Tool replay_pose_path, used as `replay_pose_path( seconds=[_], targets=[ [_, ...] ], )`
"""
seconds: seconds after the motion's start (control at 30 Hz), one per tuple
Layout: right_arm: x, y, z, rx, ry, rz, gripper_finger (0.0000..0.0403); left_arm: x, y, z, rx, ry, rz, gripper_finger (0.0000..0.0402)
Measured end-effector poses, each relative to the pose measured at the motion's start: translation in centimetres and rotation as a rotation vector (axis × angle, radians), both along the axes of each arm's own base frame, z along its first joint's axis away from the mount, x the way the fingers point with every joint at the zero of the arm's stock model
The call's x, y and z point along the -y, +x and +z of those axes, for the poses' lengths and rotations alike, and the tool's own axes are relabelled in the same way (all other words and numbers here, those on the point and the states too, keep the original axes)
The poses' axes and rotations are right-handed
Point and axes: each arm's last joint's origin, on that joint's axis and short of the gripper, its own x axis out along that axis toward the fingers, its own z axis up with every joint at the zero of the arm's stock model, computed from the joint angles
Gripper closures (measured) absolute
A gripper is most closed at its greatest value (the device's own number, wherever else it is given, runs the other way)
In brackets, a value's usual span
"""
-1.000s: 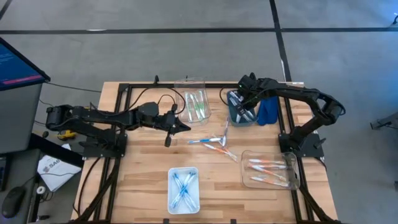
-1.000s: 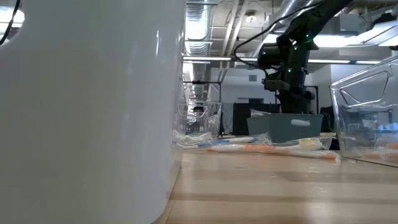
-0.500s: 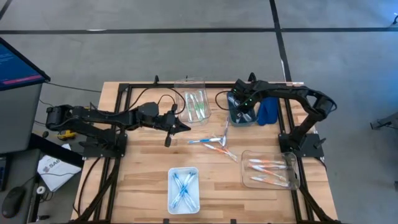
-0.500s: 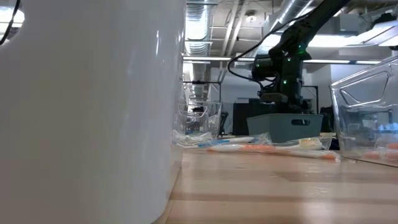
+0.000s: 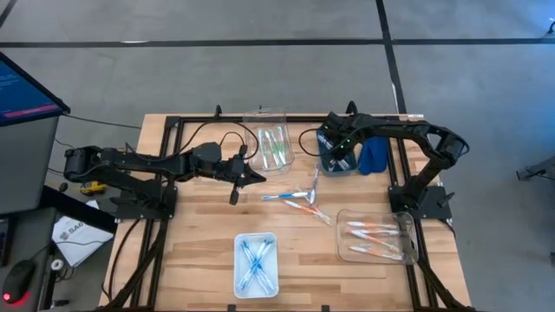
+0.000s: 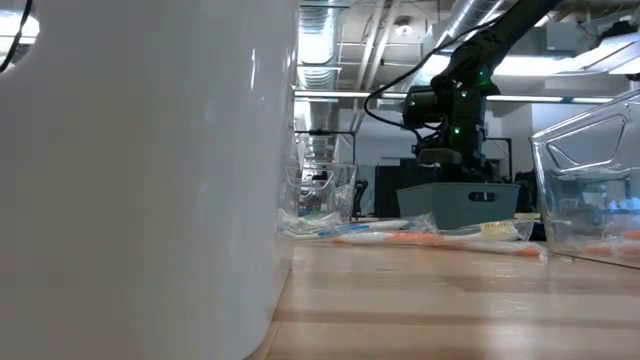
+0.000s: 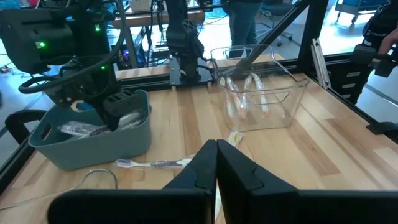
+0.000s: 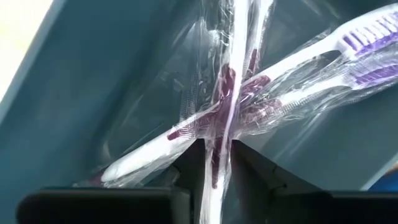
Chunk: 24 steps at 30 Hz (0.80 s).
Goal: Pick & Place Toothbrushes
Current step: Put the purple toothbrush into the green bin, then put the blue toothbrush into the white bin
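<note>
high: overhead, straight down | low: tabletop level | wrists: close, forward | shared: grey bin (image 5: 334, 158)

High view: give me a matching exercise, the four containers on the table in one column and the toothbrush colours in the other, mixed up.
Containers
1. clear tub at the far edge
2. white tray at the near edge
3. clear tub by the right arm's base
4. grey bin

Contents
A. purple toothbrushes
B. orange toothbrushes
C. green toothbrushes
D. blue toothbrushes

Pairs: 1-C, 2-D, 3-B, 4-A
</note>
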Motion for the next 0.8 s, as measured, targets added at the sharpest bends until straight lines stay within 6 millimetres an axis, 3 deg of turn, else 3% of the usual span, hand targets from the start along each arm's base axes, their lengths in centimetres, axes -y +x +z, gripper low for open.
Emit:
replay_pose_path(
  seconds=[0.3, 0.6, 0.8],
  targets=[
    [0.0, 0.0, 0.0, 0.000, 0.000, -0.002, 0.0293, 0.0, 0.0, 0.0, 0.000, 0.000, 0.000, 0.0400],
    [0.0, 0.0, 0.1, 0.001, 0.001, -0.008, 0.0200, -0.1, 0.0, -0.1, -0.004, -0.001, 0.005, 0.0400],
    [0.1, 0.8, 1.2, 0.018, -0.022, 0.060, 0.0150, -0.1, 0.0, -0.1, -0.004, -0.001, 0.005, 0.0400]
  ],
)
